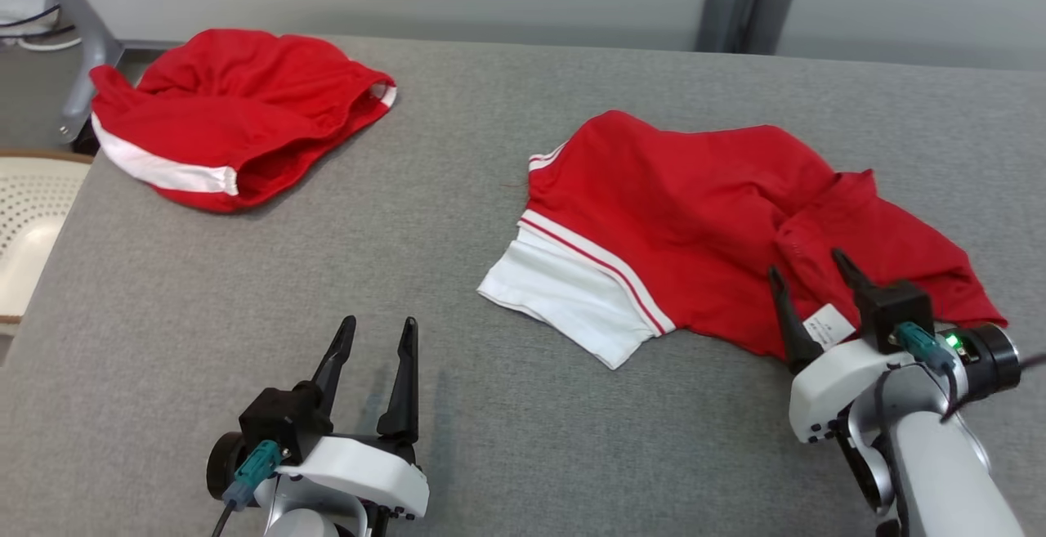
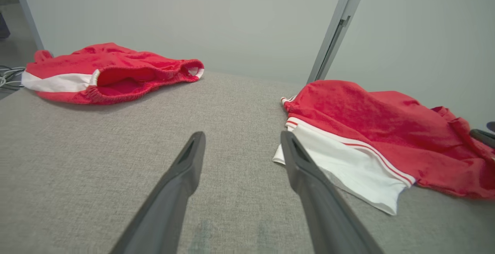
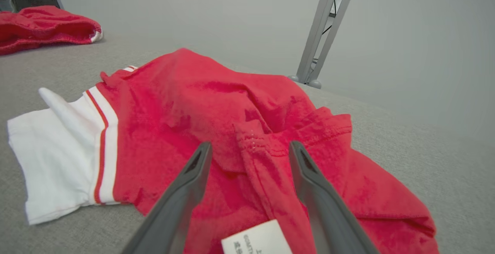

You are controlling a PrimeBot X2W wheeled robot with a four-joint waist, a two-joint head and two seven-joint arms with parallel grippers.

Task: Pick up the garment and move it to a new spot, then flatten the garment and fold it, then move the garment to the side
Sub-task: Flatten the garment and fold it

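Head view showed the right gripper (image 1: 809,269) with its jaws wide and nothing held, above the near edge of the red shirt (image 1: 678,218). The shirt's long axis ran from 3 to 9 o'clock. The left gripper (image 1: 377,323), also wide, stood over the bare grey table (image 1: 490,439), with the shirt at its 2 o'clock. The right arm was nearer.

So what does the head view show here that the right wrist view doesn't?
Head view: the open left gripper above grey fabric tabletop, and a cream perforated plastic seat. Right wrist view: print on the white label. Both: crumpled red garment with white sleeve, second red garment, open right gripper.
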